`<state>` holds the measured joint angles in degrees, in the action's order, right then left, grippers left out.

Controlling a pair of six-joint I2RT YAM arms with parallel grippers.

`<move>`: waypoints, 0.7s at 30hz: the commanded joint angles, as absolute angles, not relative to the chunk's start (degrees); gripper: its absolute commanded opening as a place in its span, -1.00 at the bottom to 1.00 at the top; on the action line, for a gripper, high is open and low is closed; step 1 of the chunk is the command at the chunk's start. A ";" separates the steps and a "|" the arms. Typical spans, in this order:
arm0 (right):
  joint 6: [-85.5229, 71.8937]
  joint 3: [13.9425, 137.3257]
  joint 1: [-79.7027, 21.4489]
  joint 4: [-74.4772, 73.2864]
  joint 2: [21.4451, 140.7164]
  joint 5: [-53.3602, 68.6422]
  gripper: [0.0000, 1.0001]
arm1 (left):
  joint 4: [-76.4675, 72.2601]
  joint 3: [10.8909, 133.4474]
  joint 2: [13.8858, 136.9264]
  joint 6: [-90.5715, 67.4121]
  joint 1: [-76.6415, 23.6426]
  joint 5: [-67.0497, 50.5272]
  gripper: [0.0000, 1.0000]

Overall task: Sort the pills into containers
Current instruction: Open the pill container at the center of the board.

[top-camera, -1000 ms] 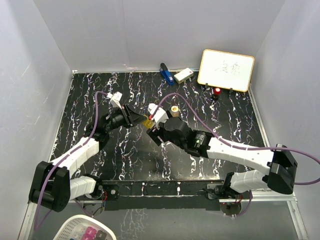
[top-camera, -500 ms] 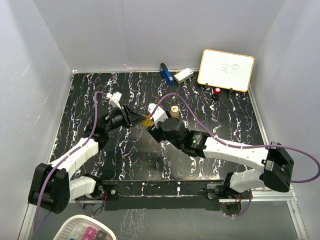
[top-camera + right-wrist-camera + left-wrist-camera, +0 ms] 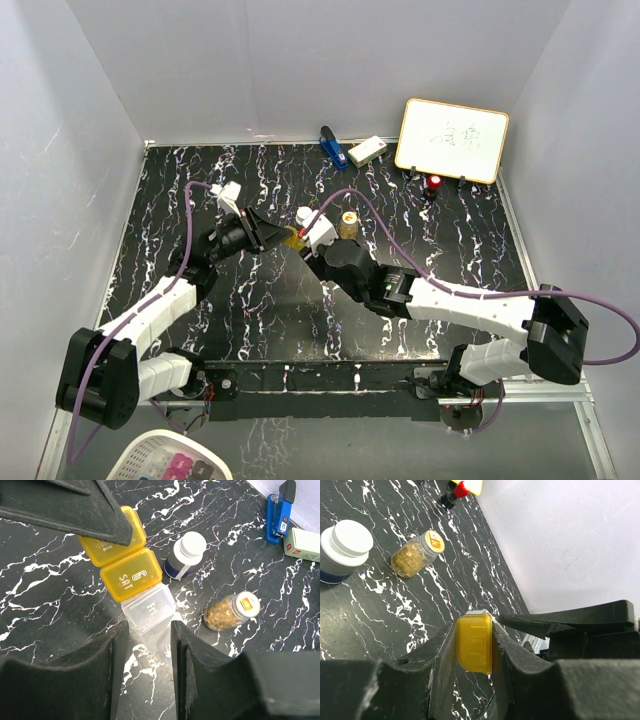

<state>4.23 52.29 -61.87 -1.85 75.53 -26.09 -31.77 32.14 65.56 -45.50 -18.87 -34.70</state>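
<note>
— What does the left gripper (image 3: 473,630) have?

— It is clamped on the yellow end of the pill box (image 3: 474,652), one finger on each long side, holding it off the table (image 3: 200,180). It has hardly shifted over the last second.

— And the right gripper (image 3: 148,630)?

— That is what has changed. In the top view it has hardly moved from beside the box, but its jaws have partly closed. Its jaws now sit either side of the box's clear end, the section marked FRI, just past the yellow SAT lid. I cannot tell whether the fingers (image 3: 120,645) press on the plastic or only flank it.

— So the box hangs between both arms?

— Yes, between the two grippers, above the middle of the table. Every lid I can see looks closed.

— Where are the bottles?

— Untouched. The dark bottle (image 3: 186,555) with its white cap stands just beyond the box, and the amber bottle (image 3: 231,611) stands upright near it, full of golden pieces.

— What does that mean for the sorting?

— In my judgement it is early: no pill is out yet. The right arm seems positioned to steady the box or open a lid.
</note>
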 commanded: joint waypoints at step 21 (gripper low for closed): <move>6.20 50.97 -61.66 2.16 67.98 -26.39 0.44 | -29.53 32.38 61.46 -45.48 -19.07 -37.35 -1.00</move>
<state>6.00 49.76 -61.76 2.07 69.10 -30.09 -29.85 31.79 63.37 -45.65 -18.90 -36.82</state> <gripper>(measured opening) 0.719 0.280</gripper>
